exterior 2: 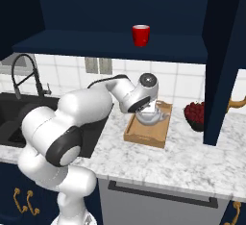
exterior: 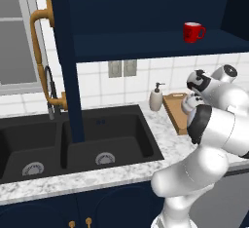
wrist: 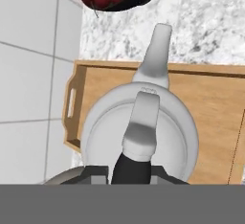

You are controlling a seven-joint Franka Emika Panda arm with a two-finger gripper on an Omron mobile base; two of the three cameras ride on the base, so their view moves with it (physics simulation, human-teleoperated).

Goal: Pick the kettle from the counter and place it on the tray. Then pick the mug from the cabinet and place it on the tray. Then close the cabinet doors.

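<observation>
The silver-grey kettle [wrist: 143,122] sits low over the wooden tray [wrist: 215,103], at the end near the wall, with its spout toward the fruit bowl. My gripper [wrist: 129,170] is directly above it, shut on the kettle's arched top handle. From the right base view, the gripper [exterior 2: 146,107] and kettle [exterior 2: 150,116] are at the back of the tray [exterior 2: 144,135]. I cannot tell whether the kettle's base touches the tray. The red mug [exterior 2: 141,35] stands upright on the cabinet shelf [exterior 2: 105,43]. Both cabinet doors [exterior: 63,51] [exterior 2: 223,60] stand open.
A dark bowl of red fruit [exterior 2: 194,114] stands just right of the tray on the marble counter [exterior 2: 182,166]. A white soap pump bottle [exterior: 155,98] is beside the tray's left. The black sink [exterior: 73,144] and its faucet [exterior 2: 21,72] lie further left.
</observation>
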